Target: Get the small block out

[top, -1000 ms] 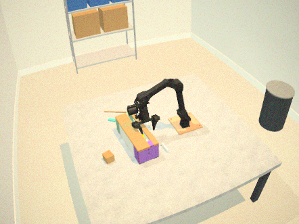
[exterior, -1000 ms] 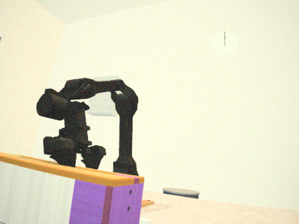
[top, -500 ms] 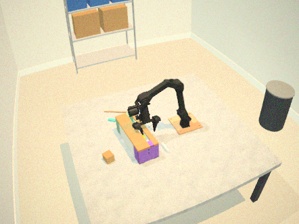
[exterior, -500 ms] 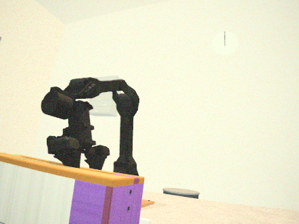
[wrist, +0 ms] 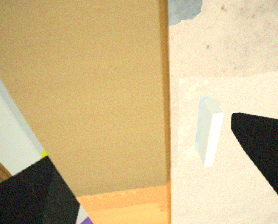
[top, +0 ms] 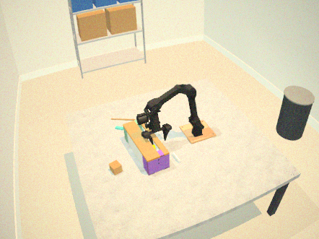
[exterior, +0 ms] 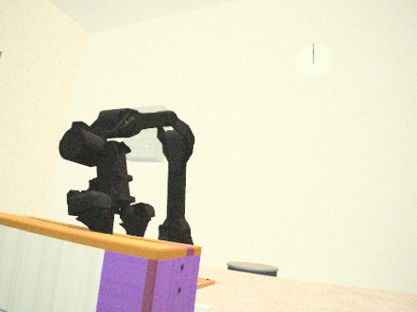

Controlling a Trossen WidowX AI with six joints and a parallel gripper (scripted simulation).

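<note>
- The box (top: 146,149) (exterior: 156,253) (wrist: 100,100) stands upright on the worktop (top: 216,185) (exterior: 264,291) (wrist: 225,50), its purple end (top: 156,164) (exterior: 175,280) (wrist: 87,221) in place; nothing suggests it has been tipped.
- Getting the block out looks undone. A small yellow patch (top: 154,146) (wrist: 45,154) shows through the slot in the box's top, toward the purple end; I take it for the block, still inside, but too little shows to be sure or to tell whether it rests on the shelf.
- The jaws (top: 159,141) (exterior: 124,234) are spread wide with nothing between them. They point down at the box's top, one finger by the slot, the other out past the box's arm-side edge. Whether a fingertip enters the slot, I cannot tell.
- An orange cube (top: 115,167) lies on the worktop on the box's clear-fronted side, apart from it. It seems a bystander, though its role cannot be confirmed.
- A pale slab (top: 176,157) (wrist: 209,132) lies just beside the box on the arm's side.
- Left to do, as I judge it: move the block to the box's open end, never the pocket; which end is which, I cannot settle. Then pick it up from the worktop and hold it still, well clear of the box.
</note>
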